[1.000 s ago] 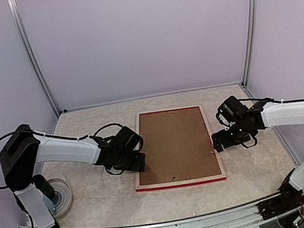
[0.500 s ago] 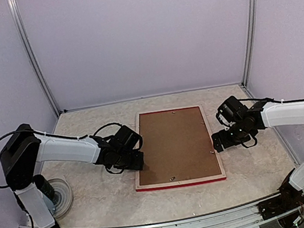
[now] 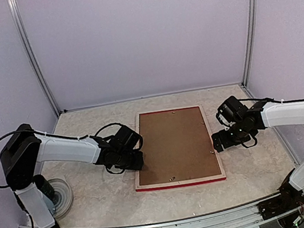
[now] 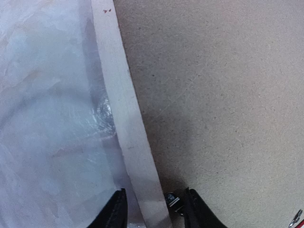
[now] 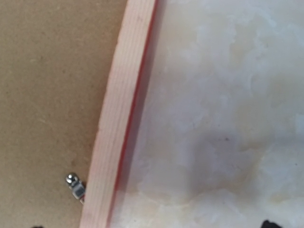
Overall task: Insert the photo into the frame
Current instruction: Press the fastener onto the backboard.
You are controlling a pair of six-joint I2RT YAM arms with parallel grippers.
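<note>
The frame (image 3: 180, 184) lies face down mid-table, pale wood back up, red showing at its edges. A brown backing board (image 3: 175, 145) fills it, and the photo is hidden. My left gripper (image 3: 137, 161) is low at the left rail (image 4: 124, 104). Its jaws stand open astride that rail and a small metal clip (image 4: 173, 202), a gap on the left only, the right jaw right up against the clip. My right gripper (image 3: 216, 141) is at the right rail (image 5: 118, 109), wide open. Only its fingertips show at the bottom corners (image 5: 151, 225), with a clip (image 5: 76, 185) beside the rail.
A round clear disc (image 3: 61, 195) lies on the marbled table (image 3: 85, 130) by the left arm's base. Purple walls with metal posts (image 3: 33, 57) close in the sides and back. Small clips (image 3: 172, 178) dot the board's edges.
The left gripper's jaws have come closer together around the frame's left rail, and the wrist has shifted slightly left. The right arm and the frame have not moved.
</note>
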